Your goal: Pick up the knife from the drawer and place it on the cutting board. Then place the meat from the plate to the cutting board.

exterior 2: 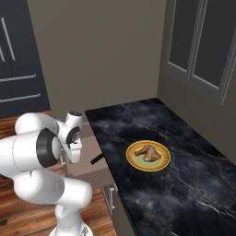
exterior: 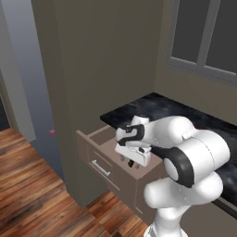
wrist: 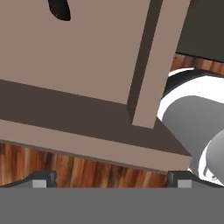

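Hand (exterior: 131, 162) sits released, jaws spread wide with nothing between them, centre of the left base view, hovering over the pulled-out drawer (exterior: 99, 155). Hand view confirms: both fingertips (wrist: 41, 178) sit far apart at the bottom corners, gap between them bare.

Left to right in the left base view: wood floor (exterior: 32, 194) lower left, tall taupe cabinet wall (exterior: 92, 60) filling the upper middle, drawer open at centre with its slim bar handle (exterior: 100, 168) on the front, arm rising from lower right, black marbled bench (exterior: 157, 109) behind the arm, window (exterior: 203, 37) upper right.

Right base view, left to right: dark cabinet doors (exterior 2: 18, 60) upper left, arm lower left with the hand tucked down beside the bench edge, open drawer just right of the arm. Knife (exterior 2: 97, 159) lies in the drawer; only a dark handle end shows, poking out from under the bench edge at centre-left. Blade is hidden. Right of that, on the bench at centre, the plate (exterior 2: 133, 161) with the meat (exterior 2: 148, 153) resting on it, well apart from the drawer.

Hand view: taupe drawer floor fills the upper left, a black rounded tip in the top-left corner, probably the knife handle, can't tell for sure. Drawer wall runs diagonally through the upper middle, wood floor strip along the lower left.
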